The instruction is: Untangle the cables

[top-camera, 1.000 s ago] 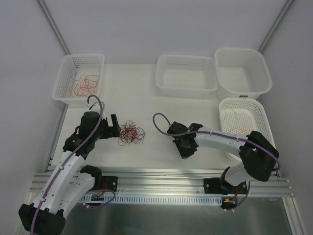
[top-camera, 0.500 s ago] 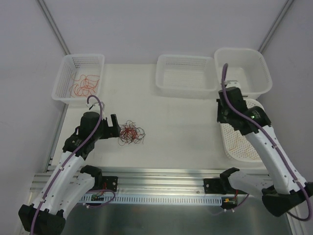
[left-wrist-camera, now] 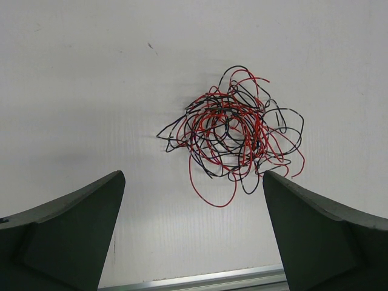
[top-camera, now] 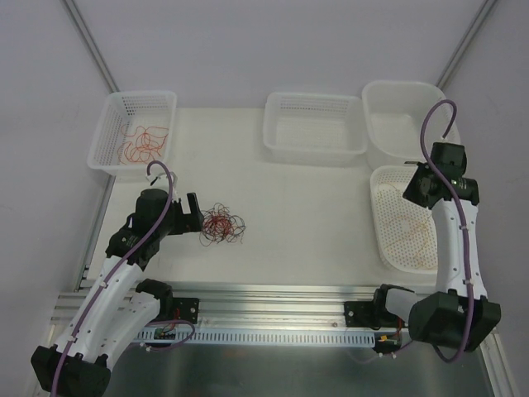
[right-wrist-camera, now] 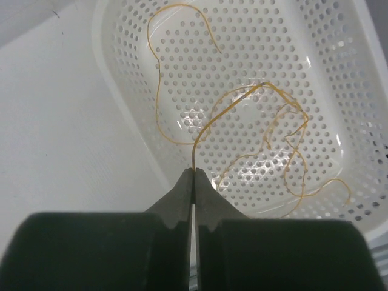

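Observation:
A tangle of thin red and black cables (top-camera: 222, 223) lies on the white table; it fills the middle of the left wrist view (left-wrist-camera: 233, 133). My left gripper (top-camera: 197, 213) is open just left of the tangle, its jaws spread wide and empty (left-wrist-camera: 194, 242). My right gripper (top-camera: 411, 192) hangs above the perforated oval basket (top-camera: 384, 236) at the right. It is shut on a yellowish tan cable (right-wrist-camera: 242, 97) whose strand runs from the closed tips (right-wrist-camera: 194, 171) down into that basket (right-wrist-camera: 121, 79), where more tan loops lie.
A mesh basket (top-camera: 116, 161) at the back left holds orange and red cables (top-camera: 142, 142). A second mesh basket (top-camera: 285, 142) stands at the back middle and a smooth white tub (top-camera: 380, 149) at the back right. A metal rail (top-camera: 273, 302) runs along the near edge.
My right arm has swung from the middle of the table to the right and now hangs over the oval basket with the tan cable. The left arm and the tangle have not moved.

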